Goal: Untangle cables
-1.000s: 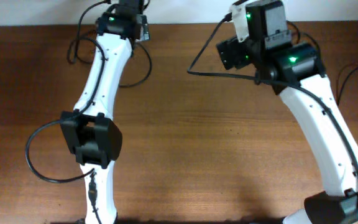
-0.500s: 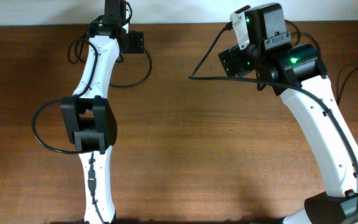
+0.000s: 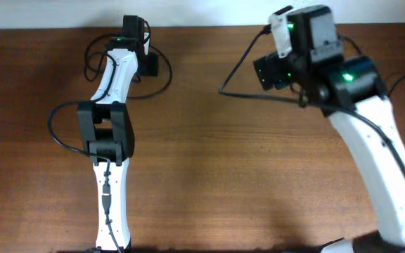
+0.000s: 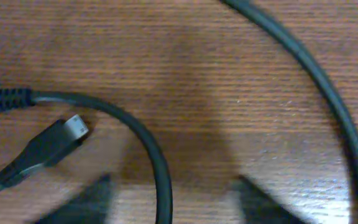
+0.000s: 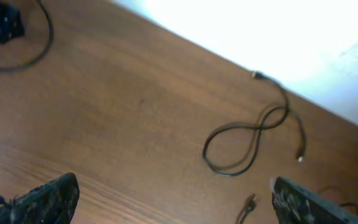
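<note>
Left wrist view: the left gripper (image 4: 178,204) hangs low over the table (image 4: 229,68). Its fingers (image 4: 93,199) show only as two blurred dark shapes at the bottom edge, set apart. A thin black cord (image 4: 151,146) curves down between them, and whether either finger touches it cannot be told. Just beside that curve a metal-tipped plug (image 4: 73,127) lies flat on the wood, its tip pointing up and to the right. A second cord (image 4: 347,124) sweeps in an arc down the right side, well apart from the plug.

From overhead, the left arm (image 3: 110,84) reaches to the far left part of the table, where cords (image 3: 169,74) loop around its wrist end near the back edge.

Right wrist view: the right gripper (image 5: 174,191) is held above the table with its jaws spread wide over bare wood. Beyond it, a looped cord (image 5: 244,140) lies in a loose figure-eight near the table's bright far edge, with one plug end up by that edge and another off to the right. A small blurred plug end (image 5: 250,202) lies nearer the gripper.

Overhead, the right arm (image 3: 364,147) stands raised at the far right, well apart from the left arm.
</note>
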